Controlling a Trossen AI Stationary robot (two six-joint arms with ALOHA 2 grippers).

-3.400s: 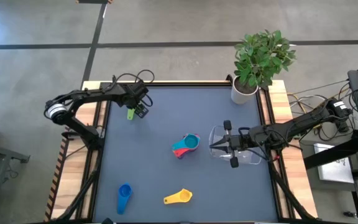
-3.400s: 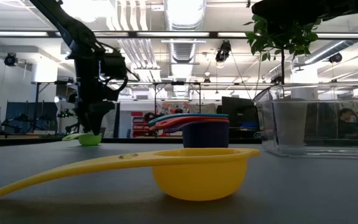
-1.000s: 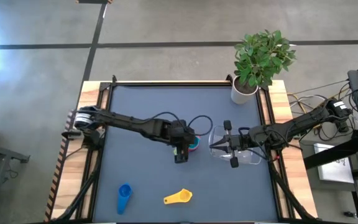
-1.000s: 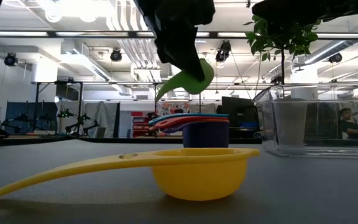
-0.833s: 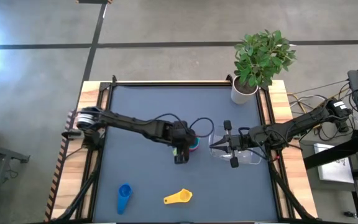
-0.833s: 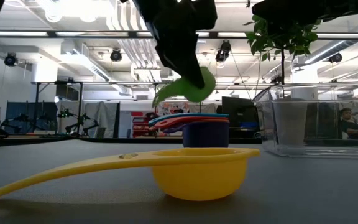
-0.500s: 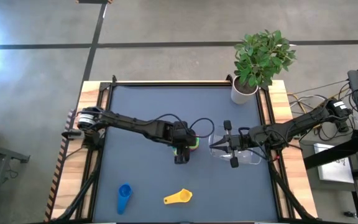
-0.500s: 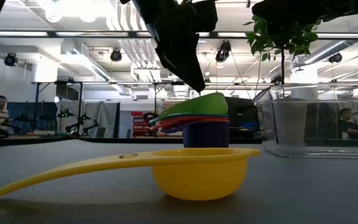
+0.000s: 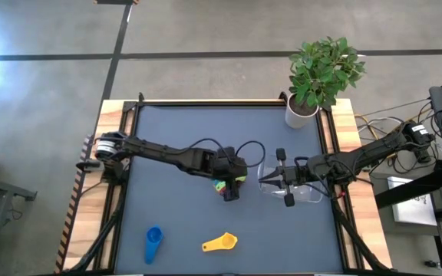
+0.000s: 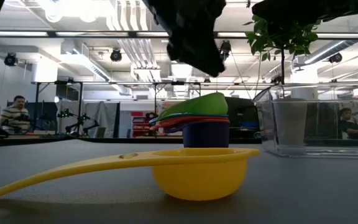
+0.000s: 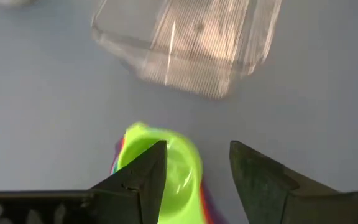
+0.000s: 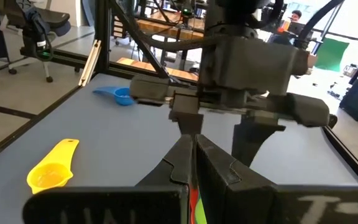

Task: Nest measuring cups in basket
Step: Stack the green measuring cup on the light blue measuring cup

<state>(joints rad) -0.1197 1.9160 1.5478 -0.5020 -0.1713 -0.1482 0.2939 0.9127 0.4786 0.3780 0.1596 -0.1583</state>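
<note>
Left claw hangs open just above the green cup, which sits atop the stack. Right claw, closed and empty, waits over the basket.

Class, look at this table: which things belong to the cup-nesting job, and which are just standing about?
Job:
green cup on top of the stack of cups
yellow cup
blue cup
clear basket
left gripper, open above the stack
right gripper, shut, at the basket

Standing about:
potted plant
</note>
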